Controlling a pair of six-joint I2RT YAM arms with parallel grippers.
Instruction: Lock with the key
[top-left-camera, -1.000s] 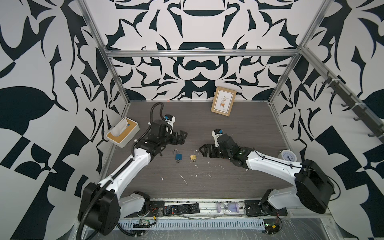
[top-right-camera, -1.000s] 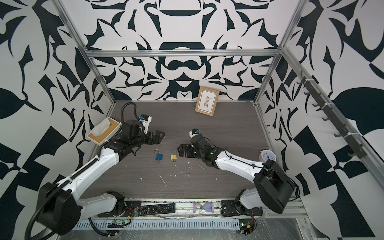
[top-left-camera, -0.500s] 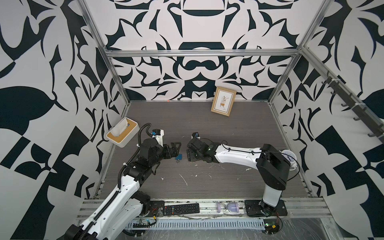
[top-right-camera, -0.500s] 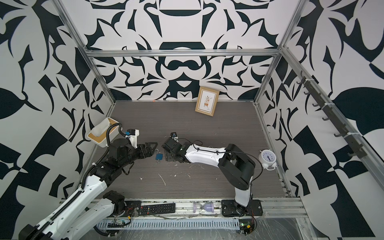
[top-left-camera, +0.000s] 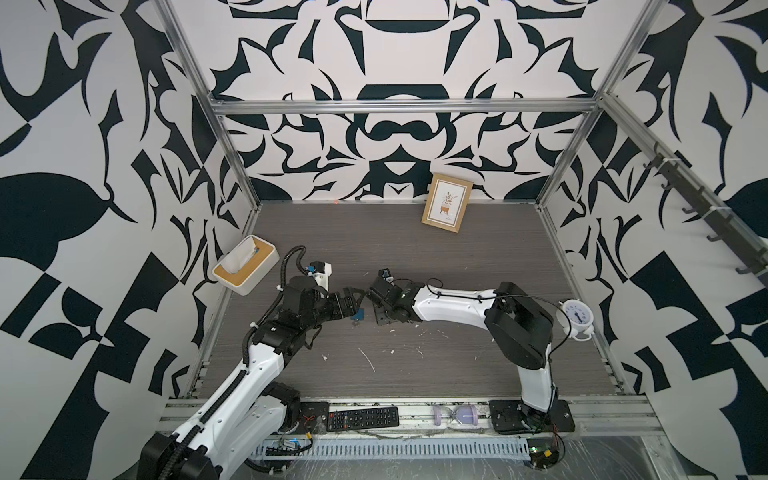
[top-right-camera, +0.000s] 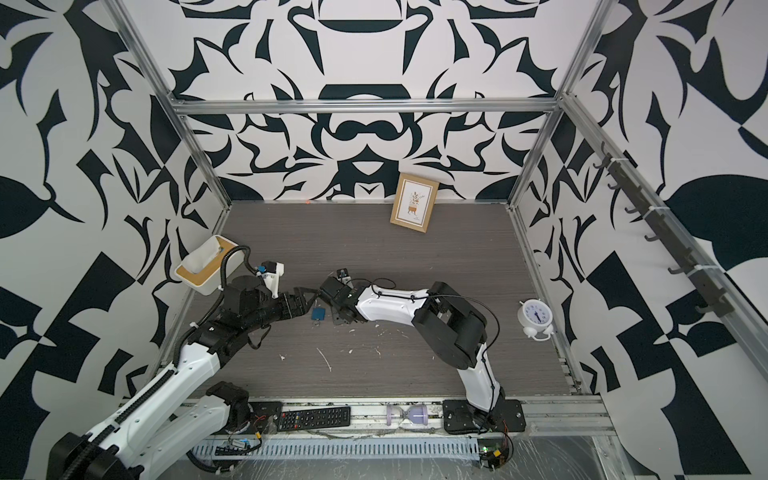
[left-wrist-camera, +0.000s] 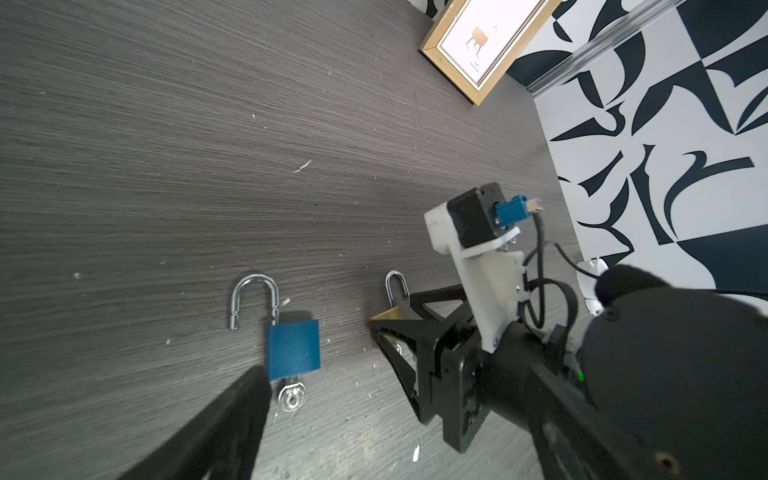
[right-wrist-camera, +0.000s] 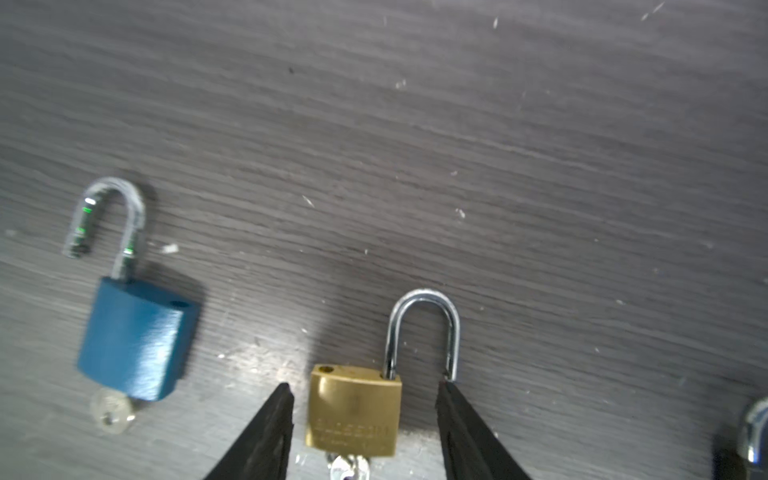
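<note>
Both arms have swung in over the middle of the table (top-left-camera: 415, 257) since a second ago, and the right jaws have narrowed from their widest.

From where I stand, the left arm (top-left-camera: 257, 374) reaches in well above the table. Its left gripper (top-left-camera: 356, 301) hangs near the blue padlock (left-wrist-camera: 293, 349), jaws spread wide with nothing between them. In the left wrist view one black finger (left-wrist-camera: 232, 415) ends at the lock's key-end corner; it does not touch.

The right arm (top-left-camera: 453, 305) is folded at the elbow on the opposite side of the blue padlock. The right gripper (right-wrist-camera: 362, 388) is parted, not clamped. It straddles the brass padlock (right-wrist-camera: 353, 409), with a clear gap on one side and the other tip at the shackle's free end.

The tissue box (top-left-camera: 245, 270) sits well apart from the blue padlock, beyond the left arm. The picture frame (top-left-camera: 447, 208) leans on the back wall, well behind the lock. The alarm clock (top-left-camera: 577, 318) stands well away, past the right arm's elbow. The remote control (top-left-camera: 363, 418) and hourglass (top-left-camera: 456, 414) lie on the front rail, well apart from the blue padlock.

The blue padlock lies flat on the table, shackle swung open, with a silver key (left-wrist-camera: 291, 397) in its base. The brass padlock lies just beside it on the right arm's side, shackle also open, with a second key (right-wrist-camera: 347, 467) at its base.
</note>
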